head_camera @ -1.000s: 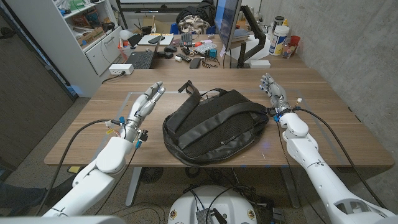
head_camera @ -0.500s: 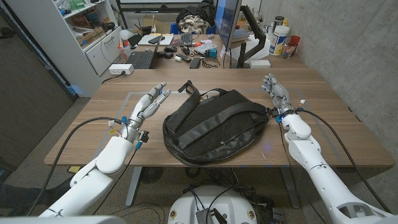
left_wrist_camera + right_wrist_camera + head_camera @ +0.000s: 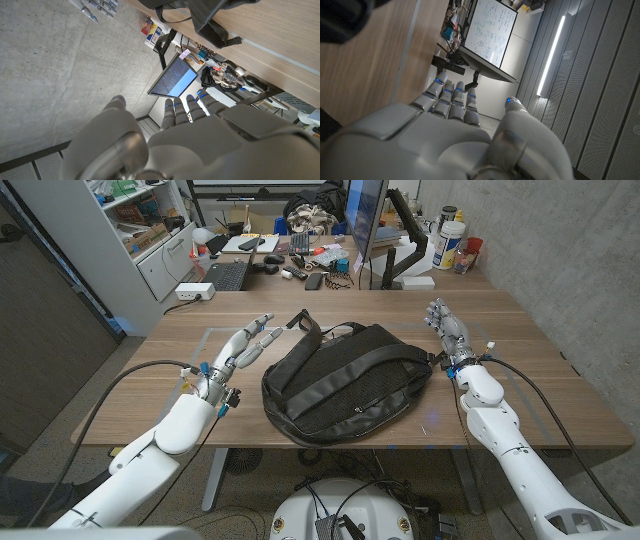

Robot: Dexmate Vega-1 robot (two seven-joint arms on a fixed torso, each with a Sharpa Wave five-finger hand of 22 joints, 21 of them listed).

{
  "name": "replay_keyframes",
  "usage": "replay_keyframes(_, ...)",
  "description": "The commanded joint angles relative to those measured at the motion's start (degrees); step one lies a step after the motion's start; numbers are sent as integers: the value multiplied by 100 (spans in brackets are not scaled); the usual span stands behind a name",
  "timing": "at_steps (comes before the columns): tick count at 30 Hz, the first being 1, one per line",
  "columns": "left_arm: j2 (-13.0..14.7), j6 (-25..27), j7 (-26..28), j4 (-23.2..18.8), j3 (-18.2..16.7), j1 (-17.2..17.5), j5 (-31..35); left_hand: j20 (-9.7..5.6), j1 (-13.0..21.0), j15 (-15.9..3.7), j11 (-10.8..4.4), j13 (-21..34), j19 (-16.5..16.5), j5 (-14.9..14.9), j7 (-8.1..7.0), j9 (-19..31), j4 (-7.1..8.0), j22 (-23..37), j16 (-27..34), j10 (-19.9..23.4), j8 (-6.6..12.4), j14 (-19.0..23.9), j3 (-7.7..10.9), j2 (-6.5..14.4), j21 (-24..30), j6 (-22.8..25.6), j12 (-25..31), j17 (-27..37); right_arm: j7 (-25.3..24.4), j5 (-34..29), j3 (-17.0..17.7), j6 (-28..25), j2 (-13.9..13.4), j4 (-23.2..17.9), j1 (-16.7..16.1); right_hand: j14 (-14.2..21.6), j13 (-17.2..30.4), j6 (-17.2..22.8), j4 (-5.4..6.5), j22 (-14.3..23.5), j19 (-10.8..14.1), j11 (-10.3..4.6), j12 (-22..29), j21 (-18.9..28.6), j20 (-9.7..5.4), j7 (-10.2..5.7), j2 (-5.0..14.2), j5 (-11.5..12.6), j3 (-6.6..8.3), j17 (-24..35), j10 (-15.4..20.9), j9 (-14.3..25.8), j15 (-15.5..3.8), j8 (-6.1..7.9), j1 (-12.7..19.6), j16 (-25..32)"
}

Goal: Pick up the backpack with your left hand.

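A black backpack (image 3: 345, 380) lies flat on the middle of the wooden table (image 3: 530, 370), its top handle (image 3: 304, 326) and straps toward the far side. My left hand (image 3: 243, 348) hovers open just left of the backpack, fingers stretched toward the handle without touching it. My right hand (image 3: 447, 328) stands open to the right of the backpack, fingers pointing away from me. In the left wrist view my left hand (image 3: 190, 125) fills the foreground, with part of the backpack's strap (image 3: 210, 20) and my right hand (image 3: 97, 7) beyond it. The right wrist view shows my right hand (image 3: 445, 125) and a dark corner of the backpack (image 3: 342, 20).
Behind the table stands a cluttered desk with a monitor (image 3: 365, 220), a laptop (image 3: 225, 275) and several small items. A white shelf unit (image 3: 140, 230) is at the far left. A concrete wall (image 3: 570, 250) runs along the right side.
My left hand has reached forward and to the right, closer to the backpack's handle. My right hand has barely moved.
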Motion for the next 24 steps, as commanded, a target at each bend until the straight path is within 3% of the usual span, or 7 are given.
replay_keyframes(1, 246, 320, -103, -238, -33, 20, 298, 64, 60, -2, -21, 30, 8, -19, 4, 14, -32, 14, 15, 53, 44, 38, 16, 7, 26, 43, 15, 14, 21, 12, -9, 2, -5, 28, 29, 61, 23, 49, -34, 23, 57, -6, -4, -2, -4, -24, -7, 36, -4, 9, 69, 22, 19, 11, -9, -3)
replay_keyframes(24, 110, 1168, 244, -1190, -441, 924, 1120, 149, 169, -19, -49, 34, -1, -16, -28, 16, -97, 15, 4, 45, 29, 47, 38, 17, 20, 24, -1, 13, 236, 19, -80, 123, 97, 334, 280, 68, 24, 52, -45, 24, 71, 0, -10, -46, 3, -25, 0, 39, -10, 11, 85, 23, 25, 3, -17, -9)
